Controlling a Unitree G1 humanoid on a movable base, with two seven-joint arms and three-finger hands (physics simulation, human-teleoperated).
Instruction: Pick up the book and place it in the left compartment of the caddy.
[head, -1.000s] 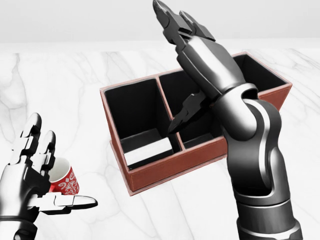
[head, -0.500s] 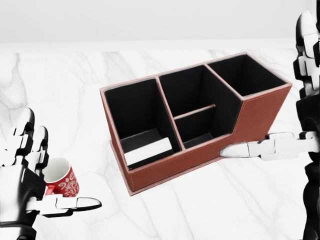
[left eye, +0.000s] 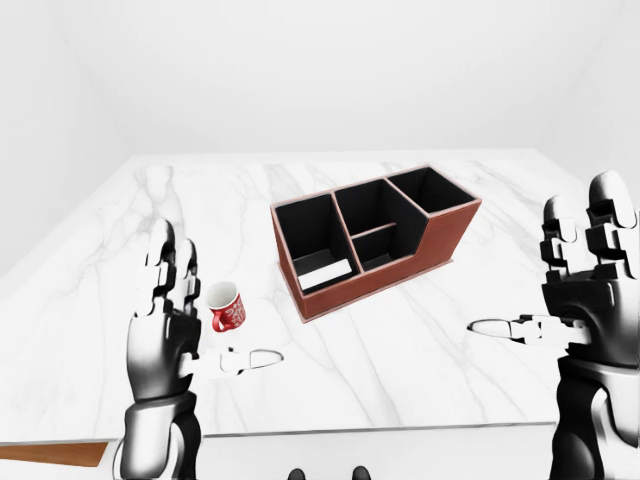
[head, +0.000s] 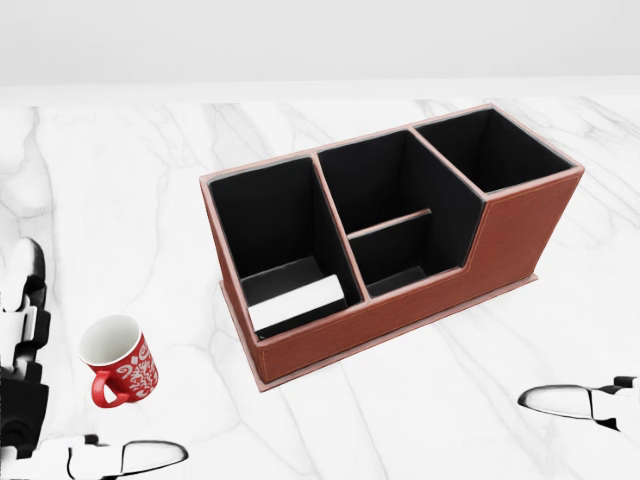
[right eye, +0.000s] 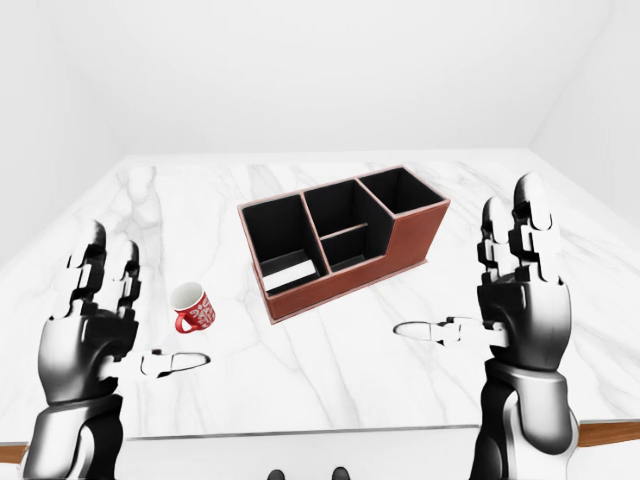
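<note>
Left hand: your left hand (left eye: 165, 320) is raised near the bottom left of the left-eye view, fingers close together, thumb out, holding nothing.
Right hand: your right hand (right eye: 520, 290) stands likewise at the bottom right, fingers close together and empty.
Mug: the red patterned mug (head: 120, 360) sits upright on the marble table (head: 110, 190), just beside your left hand.
Book: the white book (head: 297, 301) already stands upright in the left compartment of the brown caddy (head: 520, 230), long axis running left to right, up and right of your left hand.
Nearer hand: judging by this, your left; the task looks done.
</note>
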